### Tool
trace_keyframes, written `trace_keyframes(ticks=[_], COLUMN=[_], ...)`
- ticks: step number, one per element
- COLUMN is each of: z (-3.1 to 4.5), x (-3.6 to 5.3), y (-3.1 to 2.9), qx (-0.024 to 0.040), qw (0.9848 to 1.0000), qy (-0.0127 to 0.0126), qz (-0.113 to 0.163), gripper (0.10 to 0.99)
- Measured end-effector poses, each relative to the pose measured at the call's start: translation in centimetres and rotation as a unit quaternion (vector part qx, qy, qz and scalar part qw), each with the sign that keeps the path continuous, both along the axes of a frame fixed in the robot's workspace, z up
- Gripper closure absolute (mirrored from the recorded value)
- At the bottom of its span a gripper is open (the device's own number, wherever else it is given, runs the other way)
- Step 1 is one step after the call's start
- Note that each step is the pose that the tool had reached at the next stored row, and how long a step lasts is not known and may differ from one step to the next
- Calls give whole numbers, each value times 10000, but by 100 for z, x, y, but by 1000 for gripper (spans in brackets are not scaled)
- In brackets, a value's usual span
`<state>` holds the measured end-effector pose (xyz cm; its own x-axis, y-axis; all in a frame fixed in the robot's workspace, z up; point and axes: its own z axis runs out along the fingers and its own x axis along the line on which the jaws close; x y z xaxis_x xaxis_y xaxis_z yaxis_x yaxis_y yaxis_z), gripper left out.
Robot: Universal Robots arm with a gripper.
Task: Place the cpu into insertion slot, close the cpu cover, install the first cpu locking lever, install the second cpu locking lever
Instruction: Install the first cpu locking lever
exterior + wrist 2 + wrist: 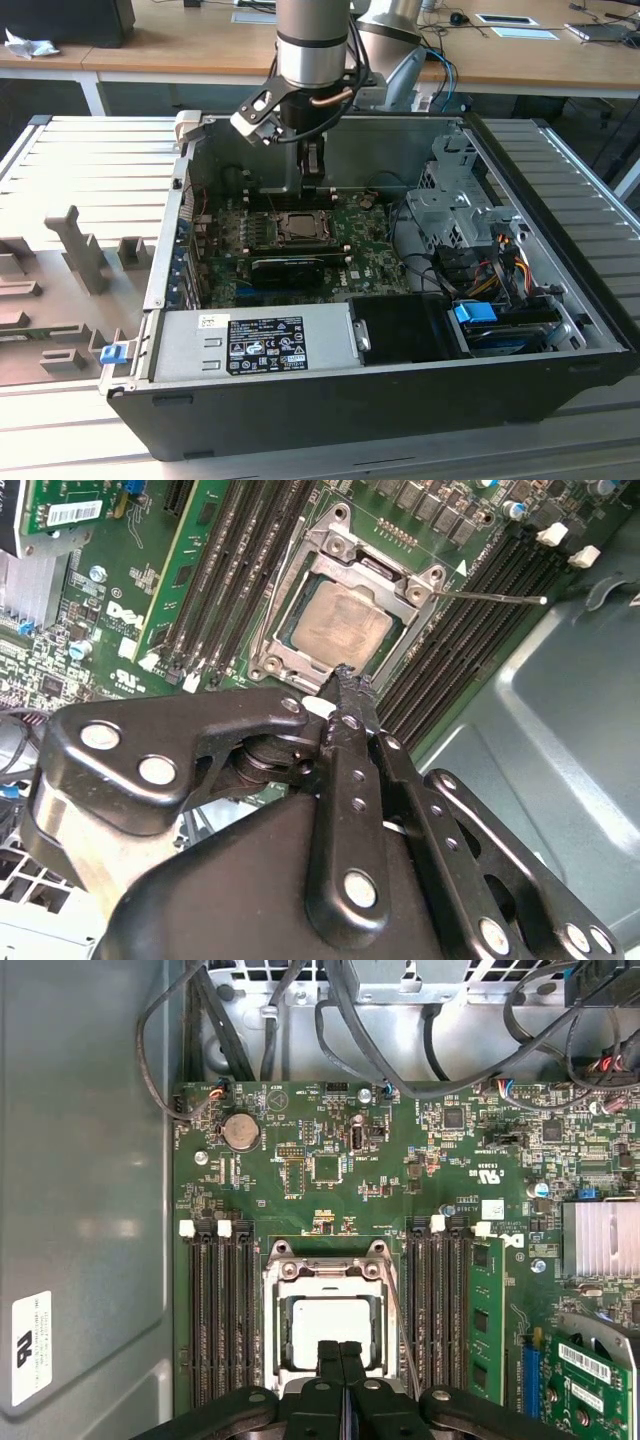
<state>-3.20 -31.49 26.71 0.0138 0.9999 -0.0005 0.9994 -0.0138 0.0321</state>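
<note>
**A:** Where's the cpu (325, 1330) at?

**B:** Seated in its slot, with the cpu cover (322, 1272) flat around it, so it can't shift. The tool (340, 1350) hangs just over the cover's edge, fingers pressed together, holding nothing. A thin locking lever (490, 598) sticks out beside the cover — unhooked, I'd guess.

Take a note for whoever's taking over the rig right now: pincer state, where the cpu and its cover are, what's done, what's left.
Pincer: shut, holding nothing, tips by the socket edge.
Cpu: seated in the socket.
Cpu cover: lying flat around the chip.
Done: cpu placed, cover down.
Left: one locking lever sticks out free to the side, unlatched. Whether the other lever is latched can't be told.
</note>
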Motion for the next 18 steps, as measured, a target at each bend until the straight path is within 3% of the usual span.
trace_keyframes(ticks=[9,11,14,18], z=[19,19,20,19], x=[0,0,0,0], y=[0,0,0,0], qx=[0,-2,-3,-3], qw=[10000,9999,9976,9952], qy=[0,0,0,0], qz=[3,161,687,974], gripper=[980,980,980,980])
